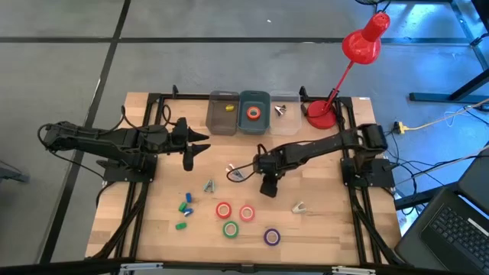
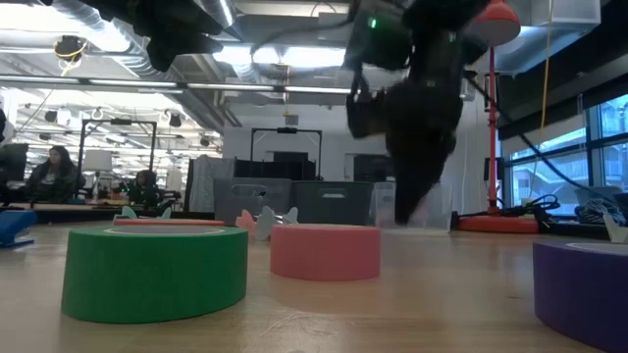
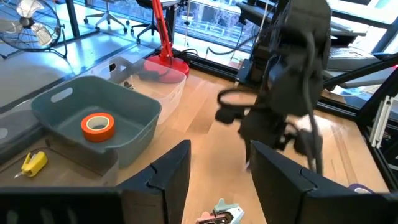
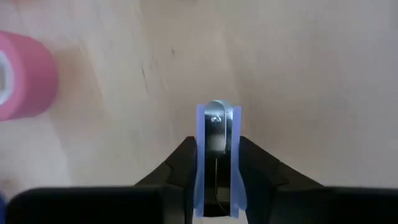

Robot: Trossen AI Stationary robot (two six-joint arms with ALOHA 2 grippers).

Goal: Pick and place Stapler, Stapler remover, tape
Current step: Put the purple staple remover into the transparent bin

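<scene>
Grey floor with dark seams. Windows at one side. Ceiling lights on; desks behind.

A red desk lamp stands at the far right corner of a wooden table, its base just beside three bins lined up along the far edge. Nearest the lamp is a clear bin, then a blue-grey bin, then a grey bin. Well apart from the lamp, small blue and green blocks lie near the table's front left. A laptop sits off the table, beyond its right side.
</scene>
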